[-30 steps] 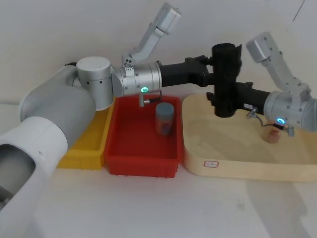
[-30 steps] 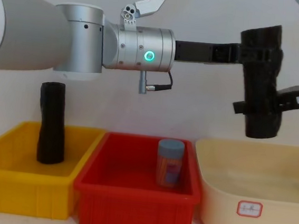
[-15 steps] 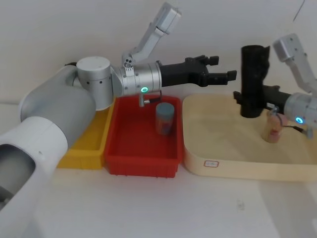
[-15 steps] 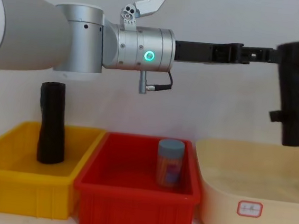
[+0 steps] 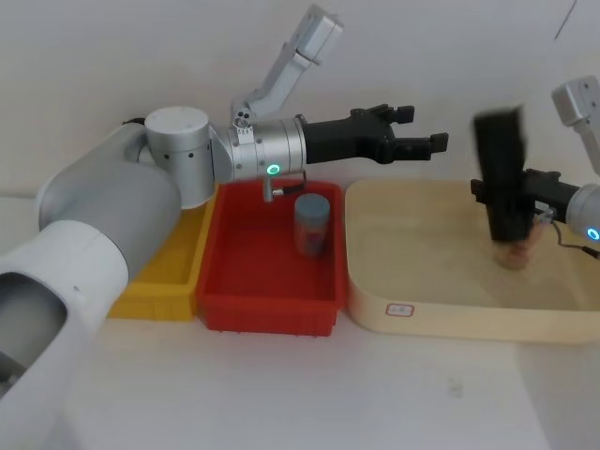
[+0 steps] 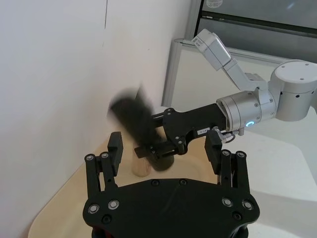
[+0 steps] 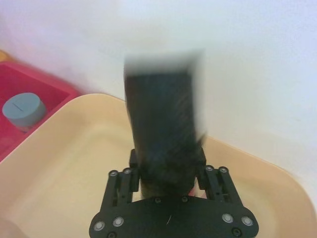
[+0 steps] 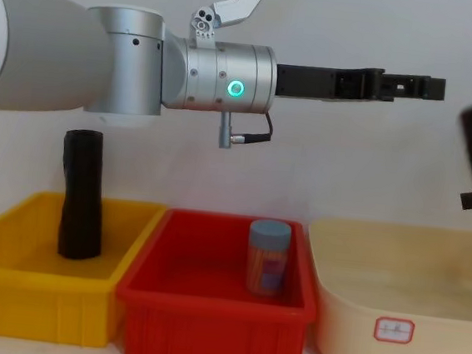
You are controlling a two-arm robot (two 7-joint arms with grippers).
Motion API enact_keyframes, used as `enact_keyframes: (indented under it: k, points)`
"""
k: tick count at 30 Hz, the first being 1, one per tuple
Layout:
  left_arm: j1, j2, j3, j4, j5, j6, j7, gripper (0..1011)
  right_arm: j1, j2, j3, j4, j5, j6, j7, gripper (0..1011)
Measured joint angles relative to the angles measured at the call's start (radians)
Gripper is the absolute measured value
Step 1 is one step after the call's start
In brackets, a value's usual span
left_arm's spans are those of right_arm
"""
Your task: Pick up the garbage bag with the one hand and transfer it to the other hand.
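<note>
right gripper [image 5: 511, 199] releases the garbage bag [image 5: 502, 173]; left gripper [image 5: 420, 131] spread.

The left arm is stretched level from the left side, its silver wrist [image 5: 258, 150] lit by a green ring. The left claw [image 5: 417, 142] is held with its fingers spread apart and nothing gripped between them; in the left wrist view both fingers [image 6: 115, 148] are seen standing well apart. The right arm is brought in from the right side, its wrist [image 5: 588, 212] lit by a blue ring. The right claw [image 7: 166, 171] is pointed toward the left arm and is letting go of the garbage bag [image 5: 502, 174], which is tipping. The two claws are kept well apart.
</note>
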Motion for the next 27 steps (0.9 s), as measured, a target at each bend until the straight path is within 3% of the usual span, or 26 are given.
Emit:
enact_keyframes:
  k: [14,27]
  points:
    - [0.000,0.000,0.000,0.000,0.000,0.000,0.000,1001,0.004,0.008,0.005,0.031,0.002,-0.023,0.008,981]
    - [0.000,0.000,0.000,0.000,0.000,0.000,0.000,1001,0.005,0.010,0.007,0.040,0.004,-0.029,0.010,1000]
